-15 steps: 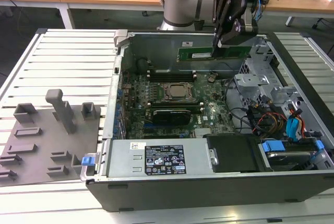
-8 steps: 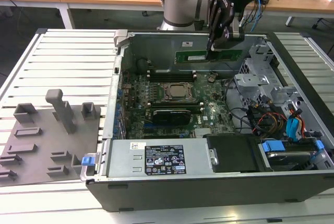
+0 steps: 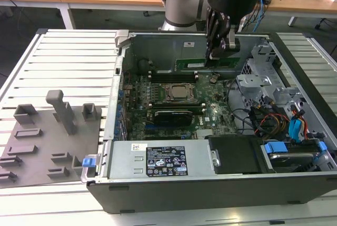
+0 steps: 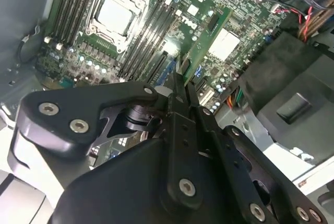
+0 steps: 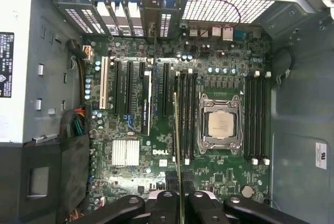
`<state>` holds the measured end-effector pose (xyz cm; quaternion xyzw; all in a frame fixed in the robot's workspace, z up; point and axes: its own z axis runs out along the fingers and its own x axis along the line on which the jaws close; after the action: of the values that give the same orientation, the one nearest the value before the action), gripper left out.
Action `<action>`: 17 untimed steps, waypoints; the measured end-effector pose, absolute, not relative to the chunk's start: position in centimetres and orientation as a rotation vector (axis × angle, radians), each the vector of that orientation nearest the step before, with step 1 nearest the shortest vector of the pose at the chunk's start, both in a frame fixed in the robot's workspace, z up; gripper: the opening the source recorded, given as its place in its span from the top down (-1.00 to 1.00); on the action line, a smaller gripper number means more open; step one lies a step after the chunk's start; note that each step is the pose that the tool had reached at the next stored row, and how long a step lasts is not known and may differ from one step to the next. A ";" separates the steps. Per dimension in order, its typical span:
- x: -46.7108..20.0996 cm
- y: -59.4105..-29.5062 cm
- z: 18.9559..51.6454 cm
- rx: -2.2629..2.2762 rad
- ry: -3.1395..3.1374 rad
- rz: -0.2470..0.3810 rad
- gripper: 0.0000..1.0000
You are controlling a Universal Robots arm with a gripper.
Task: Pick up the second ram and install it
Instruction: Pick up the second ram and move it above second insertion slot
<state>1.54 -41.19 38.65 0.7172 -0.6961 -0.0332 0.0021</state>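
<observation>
Closest to the lens in both wrist views, the gripper point(image 5: 178, 185) has its black fingers point(image 4: 176, 125) clenched on the second ram point(image 4: 207, 38), gripping the flat green stick from above. In the first wrist view the stick shows edge-on as a thin line over the black memory slots point(image 5: 186, 119) just beside the processor socket point(image 5: 219, 125). Which slot it lines up with I cannot tell. In the exterior view it hangs level and lengthwise, raised clear of the motherboard point(image 3: 210, 113) and near the far wall of the open computer case point(image 3: 210, 194). A silver heat sink point(image 5: 125, 152) sits on the board on the other side of those slots from the socket. The case lies on a slatted table point(image 3: 68, 57). A grey tray point(image 3: 31, 152) with upright blocks rests outside the case, at the exterior view's left.
</observation>
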 end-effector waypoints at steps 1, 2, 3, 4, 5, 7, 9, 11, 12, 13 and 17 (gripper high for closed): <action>1.5 -41.1 38.3 2.250 -2.184 -0.104 0.72; 1.6 -41.1 37.9 2.250 -2.184 -0.104 0.72; 1.6 -41.1 37.7 2.250 -2.184 -0.104 0.72; 1.6 -41.0 37.6 2.250 -2.184 -0.104 0.72; 1.6 -41.0 37.2 2.250 -2.184 -0.104 0.72; 1.6 -41.0 36.9 2.249 -2.184 -0.104 0.72; 1.6 -40.9 36.6 2.250 -2.185 -0.104 0.72; 1.7 -40.8 36.2 2.249 -2.185 -0.104 0.72; 1.7 -40.8 36.0 2.249 -2.185 -0.104 0.72; 1.7 -40.8 35.8 2.250 -2.185 -0.104 0.72; 1.8 -40.7 35.2 2.250 -2.184 -0.104 0.72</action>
<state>1.81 -40.75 35.16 0.7170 -0.6963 -0.0332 0.0021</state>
